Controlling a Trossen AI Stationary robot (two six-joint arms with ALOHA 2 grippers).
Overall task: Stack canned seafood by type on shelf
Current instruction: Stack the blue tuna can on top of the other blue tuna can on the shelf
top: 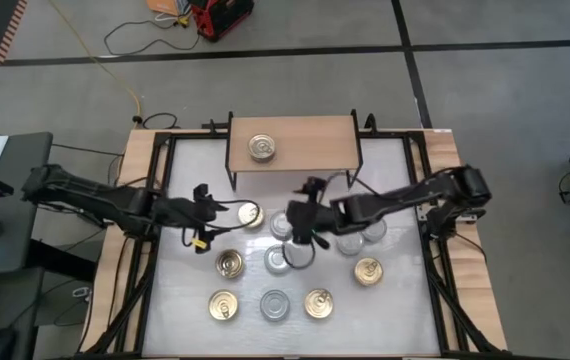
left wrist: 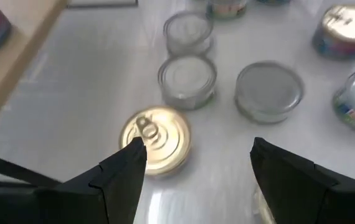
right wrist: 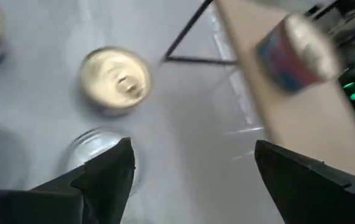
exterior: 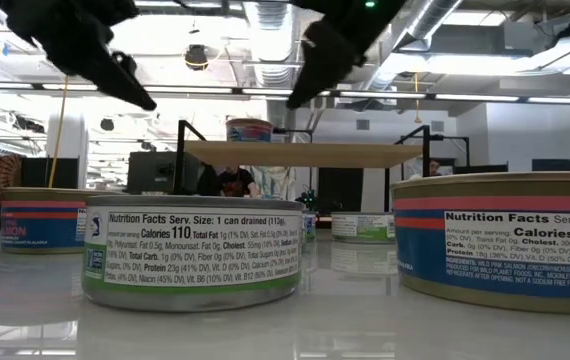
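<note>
One tin [top: 262,148] sits on the shelf [top: 315,140]. The left gripper [top: 227,208], open and empty, nears a gold-topped tin [top: 250,214] for pickup; the right gripper [top: 292,222] hovers open, empty.

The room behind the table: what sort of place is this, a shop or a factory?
Most likely a robotics lab or workshop, not a shop. The ceiling shows bare ducts and pipes, loose cables trail over a grey floor, and the white table holds only tins and a small wooden shelf.
</note>
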